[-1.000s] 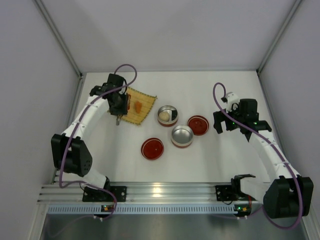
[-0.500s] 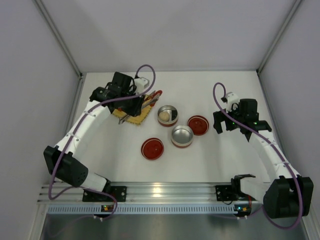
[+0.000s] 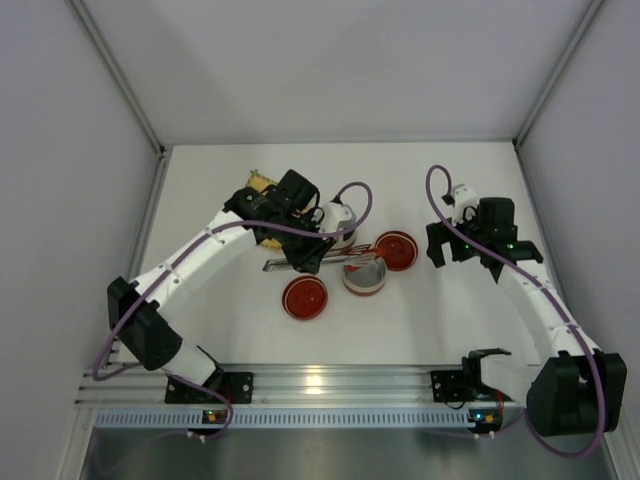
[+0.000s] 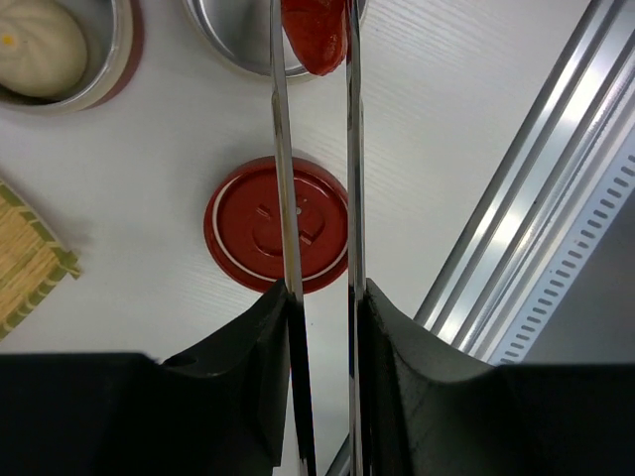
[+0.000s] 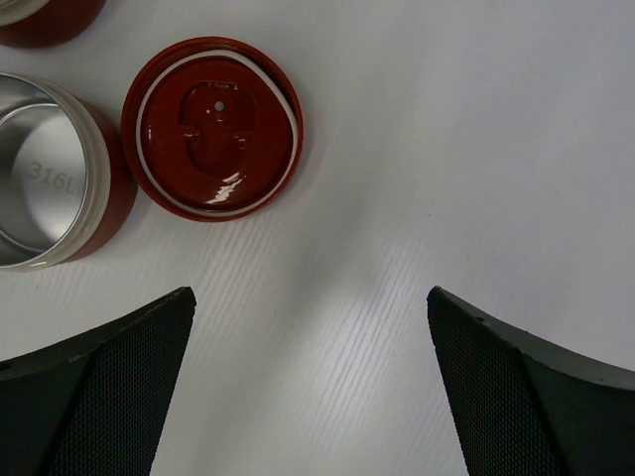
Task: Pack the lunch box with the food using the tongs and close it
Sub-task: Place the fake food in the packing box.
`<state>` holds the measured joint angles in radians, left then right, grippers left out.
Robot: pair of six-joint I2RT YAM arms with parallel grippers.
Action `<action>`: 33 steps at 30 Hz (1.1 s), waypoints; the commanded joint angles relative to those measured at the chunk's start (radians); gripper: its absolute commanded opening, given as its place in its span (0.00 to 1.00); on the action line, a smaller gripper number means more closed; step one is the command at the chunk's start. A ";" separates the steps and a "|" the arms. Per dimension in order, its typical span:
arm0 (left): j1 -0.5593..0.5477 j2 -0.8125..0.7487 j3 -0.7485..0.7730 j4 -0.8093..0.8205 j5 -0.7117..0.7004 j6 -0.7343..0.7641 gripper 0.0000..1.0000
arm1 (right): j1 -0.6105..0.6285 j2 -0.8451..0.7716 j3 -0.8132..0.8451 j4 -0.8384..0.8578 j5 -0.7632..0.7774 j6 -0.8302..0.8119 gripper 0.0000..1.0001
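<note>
My left gripper [image 4: 322, 297] [image 3: 305, 255] is shut on the silver tongs [image 4: 281, 149], one thin arm against each finger. The tong tips pinch a red elongated food piece [image 4: 316, 35] just above the empty steel lunch box cup [image 4: 226, 28] [image 3: 366, 278]. A white round bun [image 4: 38, 45] lies in a second cup [image 4: 119, 59], which the left arm partly hides in the top view. My right gripper [image 5: 311, 297] [image 3: 442, 248] hangs open over bare table to the right of the cups, holding nothing.
One red lid [image 3: 305, 297] [image 4: 278, 223] lies in front of the cups, under the tongs. Another red lid [image 3: 397, 250] [image 5: 211, 129] lies beside the empty cup [image 5: 40, 188]. The yellow woven mat [image 3: 258, 184] [image 4: 28, 260] peeks out behind the left arm.
My left arm has swung from the yellow mat to the right, carrying the tongs and the red piece to above the empty cup. The right arm has not moved.
</note>
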<state>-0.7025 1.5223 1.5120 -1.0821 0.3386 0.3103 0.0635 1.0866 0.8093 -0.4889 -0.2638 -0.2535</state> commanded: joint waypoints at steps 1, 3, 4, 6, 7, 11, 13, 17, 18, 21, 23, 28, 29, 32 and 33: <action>-0.031 0.013 -0.010 0.002 0.040 0.026 0.00 | 0.001 0.009 0.030 -0.020 -0.005 -0.001 0.99; -0.031 0.032 -0.019 0.019 0.027 0.015 0.00 | 0.001 0.009 0.030 -0.020 -0.005 -0.001 0.99; -0.031 0.036 -0.022 0.025 0.014 0.012 0.00 | 0.001 0.009 0.028 -0.020 -0.005 -0.001 1.00; -0.032 0.045 -0.030 0.042 -0.021 0.001 0.00 | 0.001 0.009 0.027 -0.019 -0.003 -0.003 0.99; -0.034 0.056 -0.032 0.065 -0.039 -0.005 0.00 | 0.001 0.007 0.024 -0.017 -0.002 -0.003 0.99; -0.037 0.090 -0.027 0.077 -0.078 -0.011 0.00 | 0.001 0.009 0.021 -0.016 0.000 -0.003 0.99; -0.038 0.099 -0.032 0.079 -0.078 -0.014 0.00 | 0.001 0.009 0.019 -0.016 -0.002 -0.004 0.99; -0.041 0.108 -0.049 0.105 -0.079 -0.013 0.00 | 0.001 0.009 0.016 -0.016 0.003 -0.007 0.99; -0.043 0.111 -0.050 0.108 -0.081 -0.013 0.00 | 0.001 0.009 0.016 -0.014 0.003 -0.009 0.99; -0.048 0.119 -0.046 0.126 -0.084 -0.017 0.00 | 0.001 0.010 0.016 -0.014 0.001 -0.009 1.00; -0.057 0.125 -0.044 0.129 -0.098 -0.013 0.00 | 0.001 0.012 0.016 -0.014 0.003 -0.009 0.99; -0.080 0.145 -0.049 0.145 -0.147 -0.013 0.00 | 0.001 0.010 0.017 -0.014 0.005 -0.010 0.99; -0.081 0.150 -0.050 0.151 -0.165 -0.014 0.00 | 0.001 0.010 0.018 -0.013 0.005 -0.009 0.99; -0.083 0.159 -0.052 0.163 -0.191 -0.013 0.00 | 0.001 0.009 0.014 -0.014 0.005 -0.010 0.99; -0.083 0.162 -0.052 0.163 -0.199 -0.014 0.00 | 0.002 0.010 0.014 -0.014 0.003 -0.010 0.99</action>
<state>-0.7826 1.6863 1.4605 -0.9798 0.1780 0.3008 0.0635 1.0958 0.8093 -0.4911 -0.2626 -0.2543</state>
